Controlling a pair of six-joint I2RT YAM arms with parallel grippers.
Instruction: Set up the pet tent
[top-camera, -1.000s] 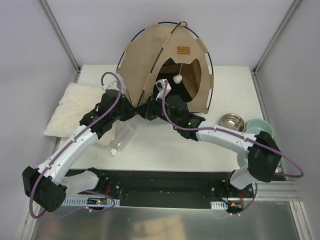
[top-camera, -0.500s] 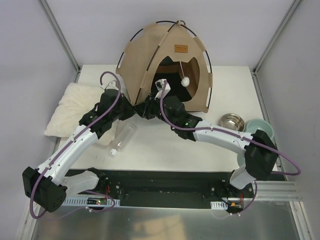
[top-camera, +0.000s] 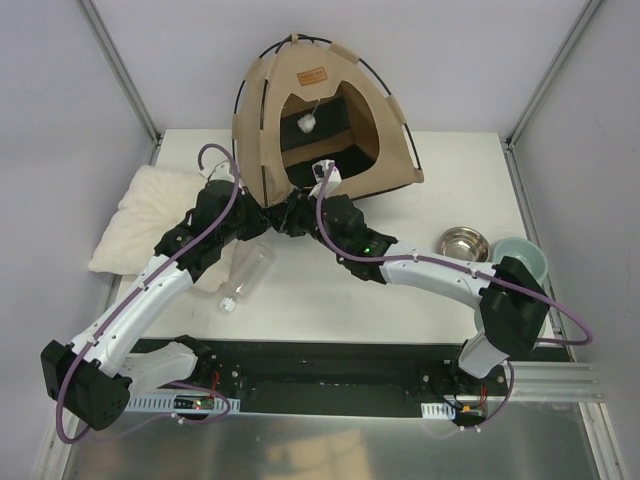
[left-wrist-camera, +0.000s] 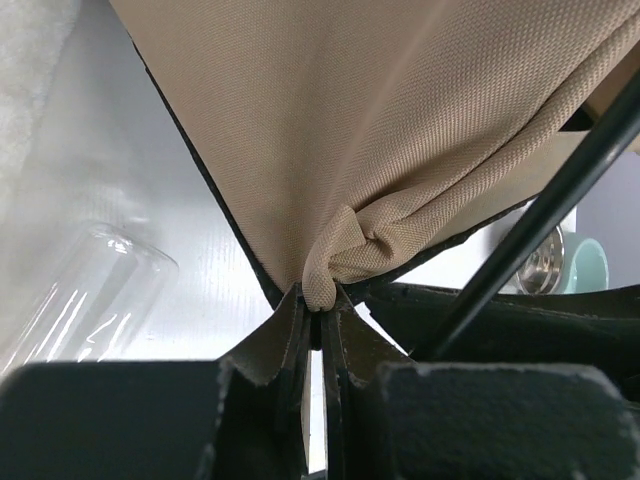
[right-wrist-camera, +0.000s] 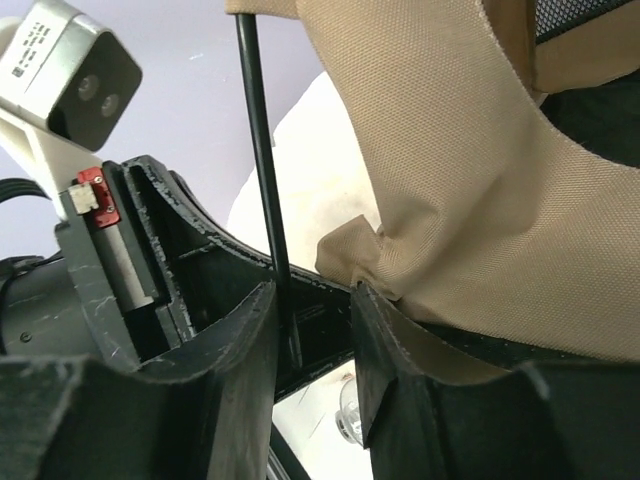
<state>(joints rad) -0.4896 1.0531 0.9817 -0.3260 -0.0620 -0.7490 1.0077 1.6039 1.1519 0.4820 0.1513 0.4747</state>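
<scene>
The pet tent (top-camera: 330, 120), tan with black poles, stands at the table's back, its arched doorway facing the camera and the white pompom (top-camera: 305, 123) hanging in it. A brown label (top-camera: 312, 76) sits above the doorway. My left gripper (top-camera: 272, 214) is shut on the tent's bunched front corner (left-wrist-camera: 335, 262). My right gripper (top-camera: 300, 214) is right beside it, open, and a thin black pole (right-wrist-camera: 268, 200) runs down between its fingers, close to the left one. The tan corner (right-wrist-camera: 352, 254) lies just above the right finger (right-wrist-camera: 385, 340).
A cream pillow (top-camera: 145, 215) lies at the left. A clear bottle (top-camera: 245, 278) lies on its side in front of the left arm. A steel bowl (top-camera: 463, 242) and a teal bowl (top-camera: 527, 258) sit at the right.
The tent has swung to the left and tipped back, and the pompom and label have moved left with it. My right jaws have spread wider. The left grip is unchanged.
</scene>
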